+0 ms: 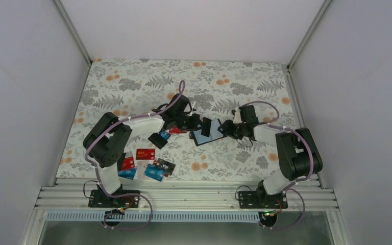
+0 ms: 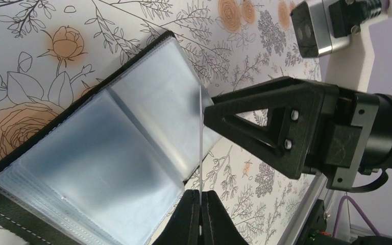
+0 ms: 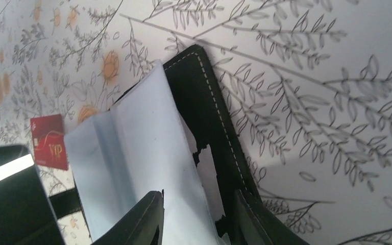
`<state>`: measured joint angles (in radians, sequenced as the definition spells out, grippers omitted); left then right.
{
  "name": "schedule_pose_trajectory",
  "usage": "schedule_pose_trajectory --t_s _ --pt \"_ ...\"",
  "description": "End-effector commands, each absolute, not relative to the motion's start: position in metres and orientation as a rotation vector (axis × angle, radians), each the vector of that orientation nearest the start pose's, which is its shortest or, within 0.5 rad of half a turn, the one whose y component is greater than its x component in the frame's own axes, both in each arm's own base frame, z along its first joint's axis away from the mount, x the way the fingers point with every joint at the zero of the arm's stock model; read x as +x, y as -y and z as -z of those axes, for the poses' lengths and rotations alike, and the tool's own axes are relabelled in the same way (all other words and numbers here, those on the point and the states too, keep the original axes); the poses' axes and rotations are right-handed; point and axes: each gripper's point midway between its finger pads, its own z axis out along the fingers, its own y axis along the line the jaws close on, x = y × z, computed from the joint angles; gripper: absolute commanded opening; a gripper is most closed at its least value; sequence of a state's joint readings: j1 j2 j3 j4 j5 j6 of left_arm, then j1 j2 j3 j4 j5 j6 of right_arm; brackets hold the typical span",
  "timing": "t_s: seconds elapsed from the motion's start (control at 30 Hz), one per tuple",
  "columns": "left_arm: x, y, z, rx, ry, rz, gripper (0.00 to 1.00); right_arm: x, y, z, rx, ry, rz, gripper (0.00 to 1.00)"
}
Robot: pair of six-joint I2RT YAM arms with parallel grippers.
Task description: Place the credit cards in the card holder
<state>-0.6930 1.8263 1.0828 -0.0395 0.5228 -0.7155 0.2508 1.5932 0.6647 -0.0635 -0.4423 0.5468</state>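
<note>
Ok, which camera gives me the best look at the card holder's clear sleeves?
Left wrist: the card holder lies open, its clear sleeves filling the frame. Top external shows it small and far off. Right wrist shows only one stitched cover edge and a pale sleeve, cut off at the frame's bottom.

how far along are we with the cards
Nothing visibly filed: the card holder lies open, visible sleeves empty. In hand: left gripper pinches one card edge-on above it; right gripper straddles its edge. Left: loose cards by the left arm.
</note>
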Motion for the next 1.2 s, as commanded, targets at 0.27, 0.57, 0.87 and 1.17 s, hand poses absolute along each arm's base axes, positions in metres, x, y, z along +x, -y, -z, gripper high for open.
schedule_pose_trajectory --t_s 0.27,0.57,0.87,1.17 --pt "0.305 0.361 -0.084 0.213 -2.638 1.194 0.02 0.250 -0.165 -0.009 0.299 -2.806 -1.028 0.39" --pt "0.300 0.361 -0.079 0.195 -2.671 1.215 0.02 0.273 -0.150 -0.020 0.270 -2.774 -0.861 0.50" --pt "0.291 0.371 -0.070 0.282 -2.705 1.298 0.02 0.288 -0.146 -0.026 0.262 -2.747 -0.824 0.54" --pt "0.288 0.378 -0.065 0.300 -2.726 1.347 0.02 0.299 -0.139 -0.032 0.271 -2.721 -0.777 0.73"
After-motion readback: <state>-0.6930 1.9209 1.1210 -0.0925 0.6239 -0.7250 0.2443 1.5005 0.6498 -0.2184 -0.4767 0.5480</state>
